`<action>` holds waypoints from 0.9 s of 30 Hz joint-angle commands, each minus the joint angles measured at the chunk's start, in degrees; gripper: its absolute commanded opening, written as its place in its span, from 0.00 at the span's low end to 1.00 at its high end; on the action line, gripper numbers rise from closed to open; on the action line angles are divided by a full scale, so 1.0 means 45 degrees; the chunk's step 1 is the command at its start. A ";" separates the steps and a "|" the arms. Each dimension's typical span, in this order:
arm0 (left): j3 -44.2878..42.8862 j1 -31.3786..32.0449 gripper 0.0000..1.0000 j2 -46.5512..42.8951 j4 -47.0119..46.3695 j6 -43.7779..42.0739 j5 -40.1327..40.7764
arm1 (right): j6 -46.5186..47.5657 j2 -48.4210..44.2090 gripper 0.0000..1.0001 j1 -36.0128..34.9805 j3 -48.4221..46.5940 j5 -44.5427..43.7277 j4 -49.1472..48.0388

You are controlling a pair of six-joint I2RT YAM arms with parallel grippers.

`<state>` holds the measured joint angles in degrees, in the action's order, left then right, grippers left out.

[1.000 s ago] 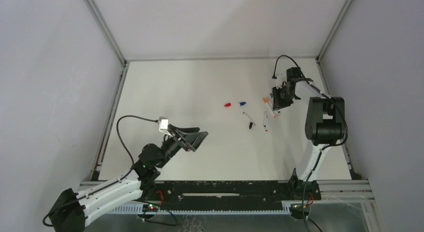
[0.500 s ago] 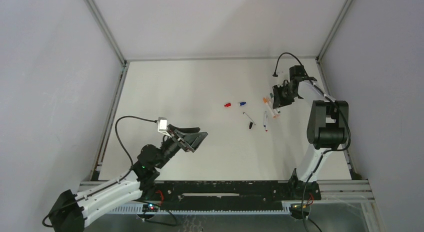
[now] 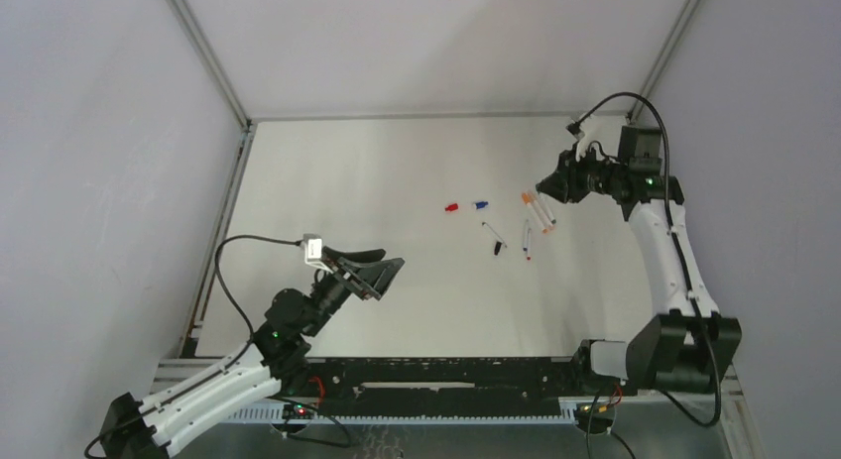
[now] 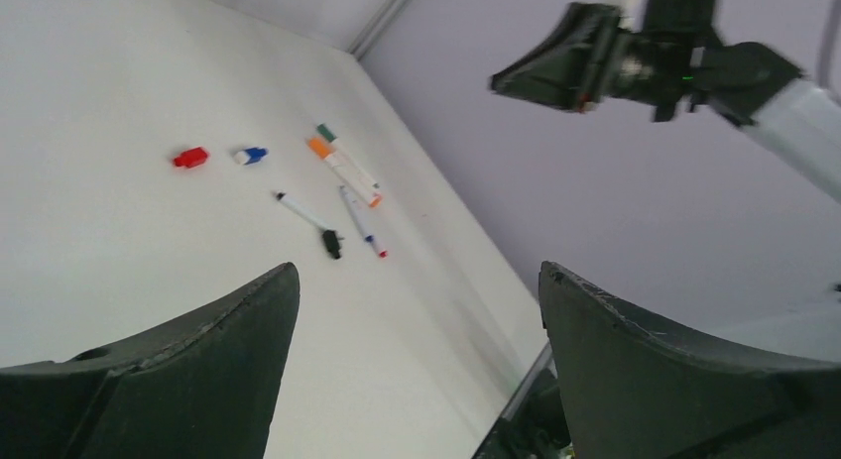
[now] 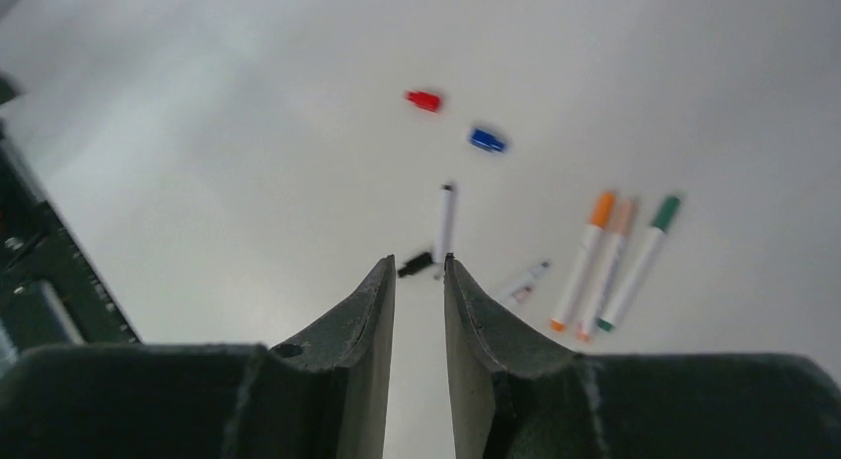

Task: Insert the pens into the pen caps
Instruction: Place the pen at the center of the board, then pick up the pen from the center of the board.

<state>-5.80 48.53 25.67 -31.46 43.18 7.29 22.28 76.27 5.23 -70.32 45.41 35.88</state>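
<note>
Three white pens lie side by side at the right: one with an orange cap (image 3: 527, 198), one whose cap colour is unclear, and one with a green cap (image 5: 665, 213). An uncapped pen (image 3: 492, 232) lies with a black cap (image 3: 497, 248) at its near end. Two more uncapped pens lie beside it. A red cap (image 3: 451, 208) and a blue cap (image 3: 481, 204) lie loose further left. My right gripper (image 3: 541, 191) hovers above the three pens, its jaws a narrow gap apart and empty (image 5: 418, 261). My left gripper (image 3: 395, 265) is wide open and empty (image 4: 417, 271), well short of the pens.
The white table (image 3: 397, 162) is walled by grey panels with metal frame posts (image 3: 208, 53) at the back corners. A black rail (image 3: 446, 375) runs along the near edge. The right arm (image 4: 694, 53) shows high in the left wrist view.
My right gripper has lifted away from the three pens, and the arm has swung out to the right and upward. My left arm has shifted slightly left.
</note>
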 commanded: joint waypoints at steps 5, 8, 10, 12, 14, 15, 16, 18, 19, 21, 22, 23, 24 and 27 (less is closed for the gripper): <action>-0.1692 -0.0043 0.94 0.1418 0.1418 -0.2119 0.0506 | 0.0626 -0.2020 0.48 0.0018 0.1916 0.5085 -0.0965; -0.1931 -0.0056 0.94 0.2273 0.0899 -0.2357 0.0388 | 0.0659 -0.1847 0.52 -0.0179 0.2195 0.5075 -0.0826; -0.1876 -0.0062 0.94 0.2731 0.0284 -0.2297 0.0272 | 0.0549 -0.1602 0.52 -0.0589 0.2195 0.4068 -0.0794; -0.1744 -0.0054 0.94 0.3208 -0.0236 -0.2102 0.0191 | 0.0300 -0.1213 0.51 -0.1080 0.2195 0.2623 -0.0965; -0.1569 -0.0060 0.94 0.3488 -0.0701 -0.1914 0.0158 | -0.0167 -0.0725 0.49 -0.1908 0.2201 0.1015 -0.1317; -0.1446 -0.0062 0.94 0.3584 -0.0896 -0.1819 0.0167 | -0.0396 -0.0448 0.48 -0.2226 0.2199 0.0172 -0.1470; -0.1342 -0.0070 0.94 0.3657 -0.1065 -0.1724 0.0193 | -0.0637 -0.0182 0.46 -0.2475 0.2194 -0.0539 -0.1650; -0.1147 -0.0063 0.94 0.3678 -0.1294 -0.1588 0.0265 | -0.1122 0.0346 0.41 -0.2876 0.2191 -0.1865 -0.2013; -0.1039 -0.0067 0.94 0.3662 -0.1380 -0.1529 0.0349 | -0.1316 0.0579 0.40 -0.3018 0.2203 -0.2351 -0.2125; -0.0838 -0.0064 0.94 0.3569 -0.1514 -0.1423 0.0494 | -0.1710 0.1052 0.39 -0.3225 0.2193 -0.3223 -0.2367; -0.0759 -0.0078 0.94 0.3531 -0.1581 -0.1413 0.0590 | -0.1866 0.1266 0.39 -0.3323 0.2203 -0.3663 -0.2521; -0.0678 -0.0079 0.94 0.3487 -0.1656 -0.1404 0.0663 | -0.2208 0.1463 0.39 -0.3406 0.2192 -0.4190 -0.2685; -0.0629 -0.0100 0.94 0.3450 -0.1701 -0.1420 0.0724 | -0.2458 0.1698 0.39 -0.3458 0.2193 -0.4614 -0.2861; -0.0635 -0.0111 0.94 0.3430 -0.1719 -0.1523 0.0811 | -0.3234 0.2093 0.40 -0.3469 0.2192 -0.5333 -0.3268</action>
<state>-9.65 48.36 41.60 -36.05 36.14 9.37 13.96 84.40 -9.96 -60.27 30.41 25.89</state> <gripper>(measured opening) 0.943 0.396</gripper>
